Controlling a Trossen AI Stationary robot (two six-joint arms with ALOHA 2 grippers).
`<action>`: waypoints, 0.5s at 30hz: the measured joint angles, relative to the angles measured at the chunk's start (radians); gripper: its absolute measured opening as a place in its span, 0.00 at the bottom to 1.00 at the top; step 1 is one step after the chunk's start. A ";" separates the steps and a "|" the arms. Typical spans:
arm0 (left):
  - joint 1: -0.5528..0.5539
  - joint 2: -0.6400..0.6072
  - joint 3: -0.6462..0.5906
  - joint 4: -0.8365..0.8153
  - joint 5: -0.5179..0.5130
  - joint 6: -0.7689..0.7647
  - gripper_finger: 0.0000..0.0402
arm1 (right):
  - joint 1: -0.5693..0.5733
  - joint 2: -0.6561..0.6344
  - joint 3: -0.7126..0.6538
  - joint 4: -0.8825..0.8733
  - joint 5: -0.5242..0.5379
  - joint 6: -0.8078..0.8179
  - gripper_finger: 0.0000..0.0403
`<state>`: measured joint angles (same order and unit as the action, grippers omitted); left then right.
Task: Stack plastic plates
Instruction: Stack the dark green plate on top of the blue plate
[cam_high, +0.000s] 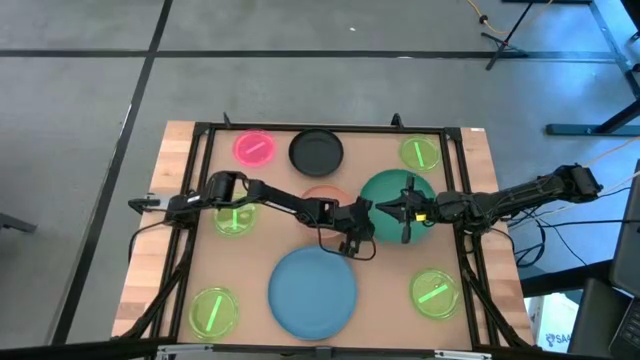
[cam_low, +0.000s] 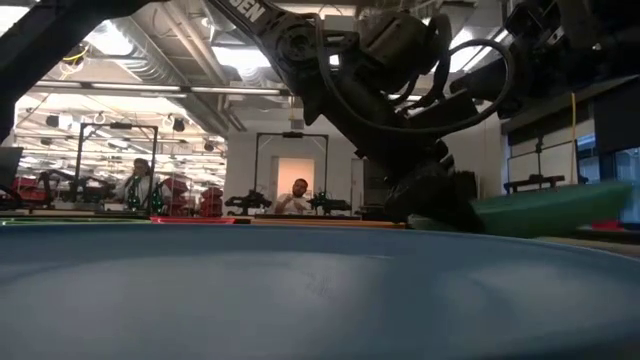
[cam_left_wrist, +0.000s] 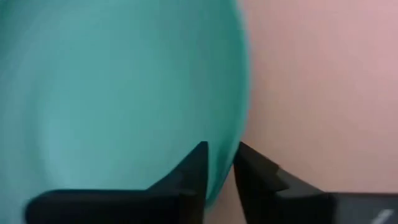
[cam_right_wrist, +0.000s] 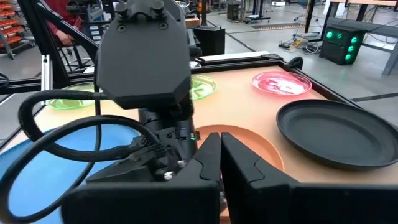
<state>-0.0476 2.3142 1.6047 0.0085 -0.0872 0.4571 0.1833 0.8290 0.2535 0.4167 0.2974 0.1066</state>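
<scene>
The large dark green plate (cam_high: 392, 190) sits right of the table's middle and shows tilted in the low view (cam_low: 555, 208), its right side higher. My left gripper (cam_high: 362, 213) reaches in from the left and is shut on that plate's left rim. My right gripper (cam_high: 401, 210) stands shut (cam_right_wrist: 220, 149) over the green plate's middle; the plate itself does not show in the right wrist view. The salmon plate (cam_high: 322, 192) lies partly hidden under my left arm. The large blue plate (cam_high: 312, 290) lies flat near the table's near edge. My left gripper pinches the green plate's rim (cam_left_wrist: 216, 172) between its two fingers, one finger (cam_left_wrist: 191, 169) on the plate's upper face and the other (cam_left_wrist: 256, 173) outside the edge. It comes from the table's left. The plate is tilted, its right side raised. My right gripper is above the green plate; I cannot tell whether it touches it.
The small black plate (cam_high: 316, 151) and the pink plate (cam_high: 254, 147) lie near the far edge. Neon-green plates lie at the far right (cam_high: 420, 153), left (cam_high: 235, 218), near left (cam_high: 213, 311) and near right (cam_high: 435, 291). A black frame (cam_high: 330, 127) borders the table.
</scene>
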 joint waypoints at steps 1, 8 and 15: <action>-0.006 0.000 0.000 -0.001 -0.009 0.000 0.07 | 0.000 0.000 0.000 0.000 0.000 0.000 0.01; -0.091 -0.058 -0.001 -0.071 -0.126 -0.028 0.02 | 0.021 -0.001 0.032 0.005 0.033 -0.036 0.01; -0.216 -0.145 -0.001 -0.102 -0.270 -0.082 0.02 | 0.185 -0.050 0.062 -0.002 0.168 -0.140 0.01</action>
<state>-0.2640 2.1694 1.6035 -0.0937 -0.3567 0.3749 0.3688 0.7793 0.3160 0.4150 0.4658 -0.0338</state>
